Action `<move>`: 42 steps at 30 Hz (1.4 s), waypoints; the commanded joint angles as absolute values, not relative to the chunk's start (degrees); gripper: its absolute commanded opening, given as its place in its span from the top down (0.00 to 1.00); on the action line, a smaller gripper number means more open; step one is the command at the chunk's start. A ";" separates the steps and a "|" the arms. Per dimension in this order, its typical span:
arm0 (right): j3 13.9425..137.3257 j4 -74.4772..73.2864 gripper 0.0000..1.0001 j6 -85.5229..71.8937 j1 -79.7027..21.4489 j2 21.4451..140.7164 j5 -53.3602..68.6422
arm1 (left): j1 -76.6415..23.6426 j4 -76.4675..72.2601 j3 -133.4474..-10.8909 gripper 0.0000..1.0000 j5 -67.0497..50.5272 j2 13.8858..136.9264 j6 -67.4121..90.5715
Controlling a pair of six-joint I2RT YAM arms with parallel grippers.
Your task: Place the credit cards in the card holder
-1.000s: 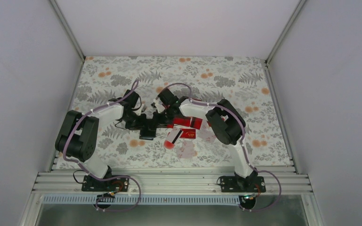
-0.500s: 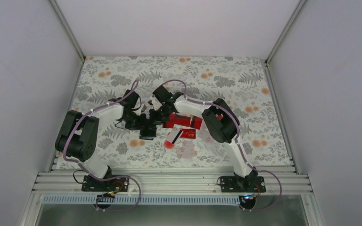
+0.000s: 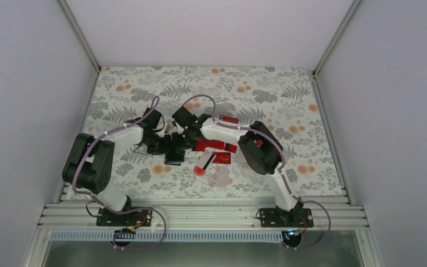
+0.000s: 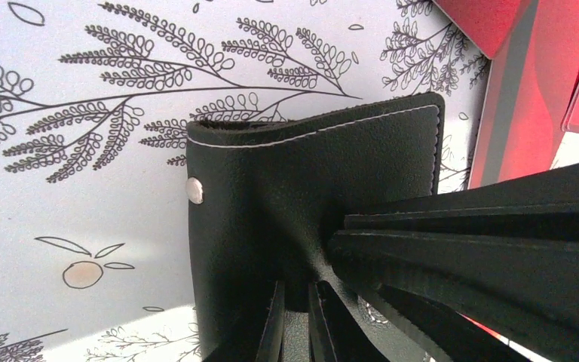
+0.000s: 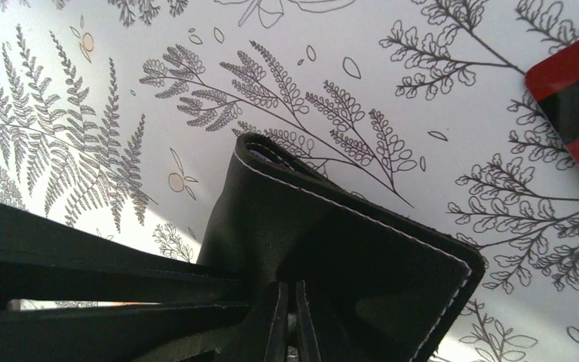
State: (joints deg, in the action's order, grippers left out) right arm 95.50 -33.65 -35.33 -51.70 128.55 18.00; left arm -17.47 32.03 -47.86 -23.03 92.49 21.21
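Centrally on the table (image 3: 289, 100), left gripper (image 4: 294, 305) and right gripper (image 5: 287, 305) each clamp the card holder (image 4: 271, 188), far from any edge; credit cards (image 3: 217, 146) lie beside it.

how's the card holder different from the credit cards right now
Colour: the card holder is black with pale stitching and a metal snap; the credit cards are red, some with a black stripe. State: the card holder is gripped by the left gripper and the right gripper, while the credit cards lie loose on the table. Both are small and rectangular.
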 commanded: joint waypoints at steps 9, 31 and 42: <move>96.88 -27.96 0.85 -32.33 -54.50 129.07 8.24 | -19.76 32.42 -46.45 0.76 -18.63 89.36 24.01; 89.35 -31.76 0.01 -22.11 -51.55 87.20 -19.87 | -19.41 44.72 -67.85 0.00 -0.83 64.25 19.39; 66.60 -33.81 0.01 -25.83 -51.44 58.06 -30.46 | -19.35 40.28 -64.96 0.00 10.26 47.27 16.16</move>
State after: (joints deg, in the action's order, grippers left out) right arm 72.40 -31.92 -23.66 -51.35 64.53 -24.97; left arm -19.44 42.15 -68.03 5.23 52.45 17.65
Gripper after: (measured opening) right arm 0.992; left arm 0.998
